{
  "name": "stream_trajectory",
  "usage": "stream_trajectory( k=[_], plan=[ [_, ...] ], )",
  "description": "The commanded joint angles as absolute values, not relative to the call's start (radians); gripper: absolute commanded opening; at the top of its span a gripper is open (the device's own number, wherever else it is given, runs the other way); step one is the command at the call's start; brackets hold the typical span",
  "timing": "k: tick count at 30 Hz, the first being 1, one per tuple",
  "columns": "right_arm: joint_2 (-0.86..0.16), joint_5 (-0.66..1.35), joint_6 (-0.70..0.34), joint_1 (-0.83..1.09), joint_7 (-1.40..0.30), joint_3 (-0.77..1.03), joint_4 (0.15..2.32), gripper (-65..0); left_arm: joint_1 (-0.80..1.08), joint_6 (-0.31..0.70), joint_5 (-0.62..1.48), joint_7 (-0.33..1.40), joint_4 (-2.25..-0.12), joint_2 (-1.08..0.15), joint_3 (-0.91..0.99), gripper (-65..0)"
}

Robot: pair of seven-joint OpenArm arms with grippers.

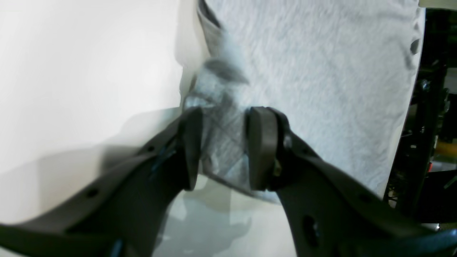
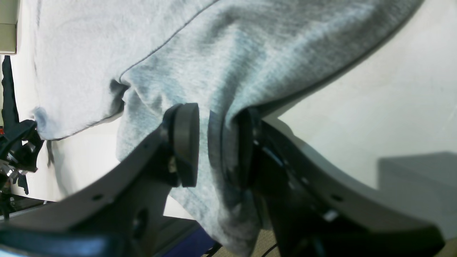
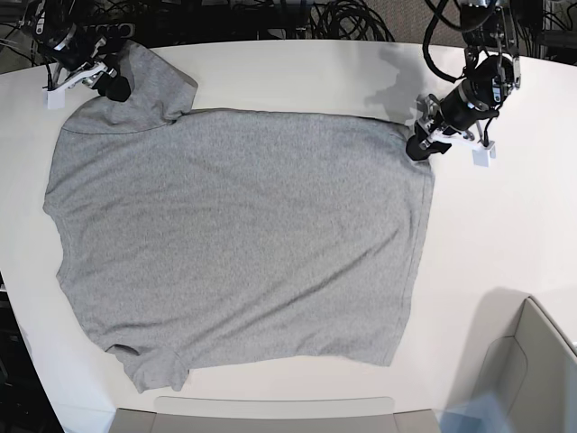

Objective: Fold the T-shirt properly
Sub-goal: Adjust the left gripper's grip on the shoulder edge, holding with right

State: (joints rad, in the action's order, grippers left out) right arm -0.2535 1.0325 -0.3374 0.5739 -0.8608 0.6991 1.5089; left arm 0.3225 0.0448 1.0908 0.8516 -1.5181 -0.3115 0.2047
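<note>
**Operator:** How far along am I?

**Observer:** Barely started, by my reading. The T-shirt (image 3: 239, 239) lies spread flat on the white table (image 3: 505, 234), plain side up, with no fold laid in the body. Only the sleeve by your right gripper (image 2: 210, 144) is lifted.

**Operator:** What do my grippers have?

**Observer:** Your left gripper (image 1: 223, 148) has its jaws closed on a bunched hem corner, and the rest of the shirt stretches away beyond its fingertips. Your right gripper has grey sleeve cloth between its part-open pads, with fabric draping over and below the jaws. Each is at a corner on the same long edge.

**Operator:** So what's left?

**Observer:** Nearly everything, I'd say: carry that held edge across the body, tuck the sleeves, then fold again. Only the left grip looks set for the first fold.
</note>
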Motion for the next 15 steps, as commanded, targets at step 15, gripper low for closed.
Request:
stream_trajectory(
  k=[15],
  plan=[
    [-0.262, 0.980, -0.306, 0.584, -0.886, 0.705, 1.567, -65.0, 0.314, 0.005, 0.865, 0.863, -1.498, -0.259, 0.208, -65.0]
  ],
)
